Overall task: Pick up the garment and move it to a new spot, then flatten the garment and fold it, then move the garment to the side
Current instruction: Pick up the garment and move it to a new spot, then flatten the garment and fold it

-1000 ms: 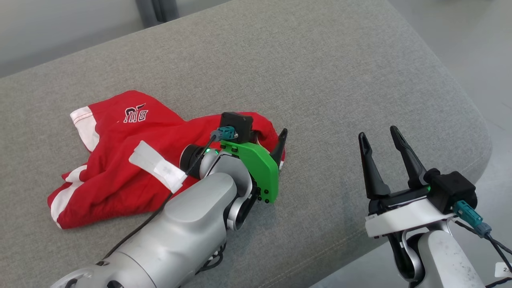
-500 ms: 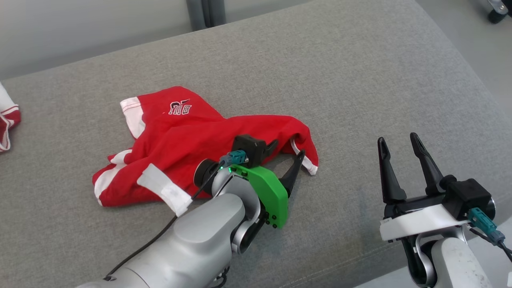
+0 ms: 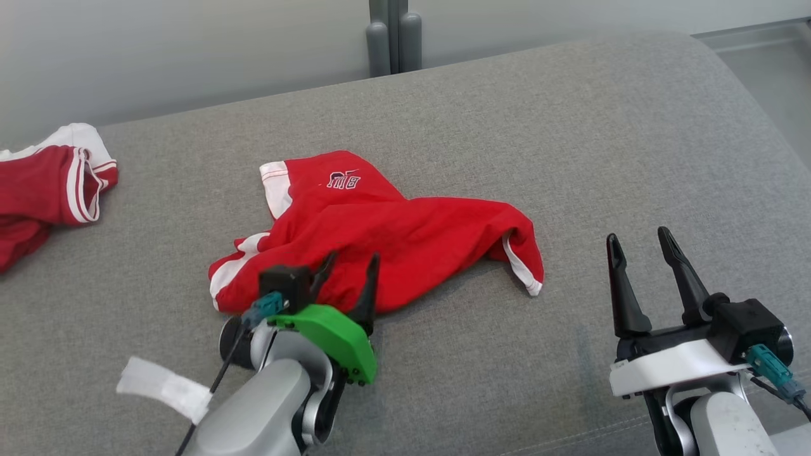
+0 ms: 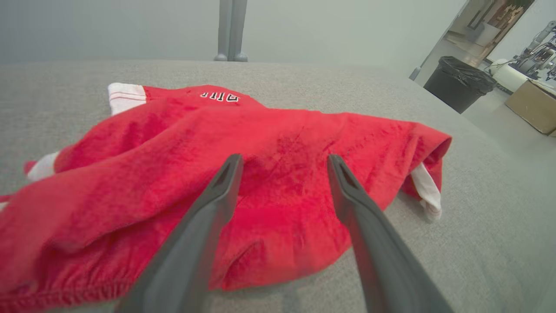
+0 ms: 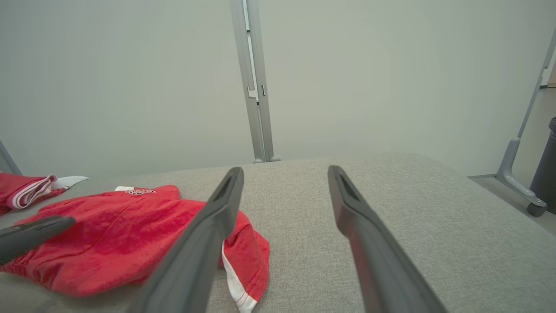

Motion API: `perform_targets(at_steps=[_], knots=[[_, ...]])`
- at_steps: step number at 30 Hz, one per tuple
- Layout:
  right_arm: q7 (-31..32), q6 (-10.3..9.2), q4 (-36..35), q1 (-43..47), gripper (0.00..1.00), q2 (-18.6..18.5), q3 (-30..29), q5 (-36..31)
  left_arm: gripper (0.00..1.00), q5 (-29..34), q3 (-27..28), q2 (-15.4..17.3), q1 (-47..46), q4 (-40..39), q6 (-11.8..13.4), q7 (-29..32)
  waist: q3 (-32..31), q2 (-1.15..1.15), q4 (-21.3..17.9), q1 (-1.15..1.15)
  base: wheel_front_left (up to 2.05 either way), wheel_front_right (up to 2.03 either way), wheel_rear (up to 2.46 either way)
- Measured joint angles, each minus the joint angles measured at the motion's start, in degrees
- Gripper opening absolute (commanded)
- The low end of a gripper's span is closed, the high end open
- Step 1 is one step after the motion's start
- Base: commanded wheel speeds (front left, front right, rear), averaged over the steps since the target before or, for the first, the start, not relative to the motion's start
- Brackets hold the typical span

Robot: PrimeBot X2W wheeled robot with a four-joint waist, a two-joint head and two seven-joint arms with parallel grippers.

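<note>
We judge flattening is due: left gripper [image 3: 353,258], at six o'clock of the crumpled red shorts [image 3: 405,234], and right gripper [image 3: 637,235] both gape empty; next, pinch opposite edges.

garment [image 3: 405,234] on cushion [image 3: 570,126]; second cloth [image 3: 38,183], perhaps clothing, lies left.

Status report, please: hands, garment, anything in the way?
Left hand open, at near edge of red shorts. Right hand open, empty, apart. Shorts crumpled on grey cushion. Other red garment far left, not blocking.
</note>
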Motion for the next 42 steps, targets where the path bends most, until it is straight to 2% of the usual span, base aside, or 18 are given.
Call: perform_targets(at_steps=[6,10,19,25,32,36,42], knots=[[0.0,0.0,0.03,0.46,1.0,0.0,-0.1,-0.26,1.0,4.2,6.57,1.21,8.99,-4.08,0.54,0.0,-0.99,0.0,0.39,0.0,0.0,0.0,0.0],[0.0,0.0,0.03,0.69,1.0,0.0,-0.16,-0.54,1.0,5.01,7.81,1.38,12.2,-4.11,0.52,0.0,-1.18,0.0,0.46,0.0,0.0,0.0,0.0],[0.0,0.0,0.08,1.05,1.0,0.0,0.59,-1.04,1.0,5.99,10.65,-0.36,13.49,1.27,-0.52,0.0,-1.29,0.0,-0.31,0.0,0.0,0.0,0.0],[0.0,0.0,0.07,0.98,1.0,0.0,1.31,-1.36,1.0,6.27,12.88,-3.08,11.81,6.83,-1.08,0.0,-0.84,0.0,-1.54,0.0,0.0,0.0,0.0],[0.0,0.0,0.1,0.42,1.0,0.0,1.8,-1.66,1.0,3.68,15.51,-5.41,8.27,13.66,-3.74,-0.13,-0.1,0.0,-3.34,0.0,0.0,0.0,0.0],[0.0,0.0,0.1,0.42,1.0,0.0,1.6,-1.75,1.0,4.8,17.83,-6.02,7.42,12.94,-6.49,-0.1,0.34,0.0,-4.4,0.0,0.0,0.0,0.0],[0.0,0.0,-0.1,0.46,1.0,-0.01,1.34,-1.79,1.0,8.4,22.18,-6.64,7.71,8.32,-7.56,-0.1,0.63,0.0,-4.92,0.0,0.0,0.0,0.0]])
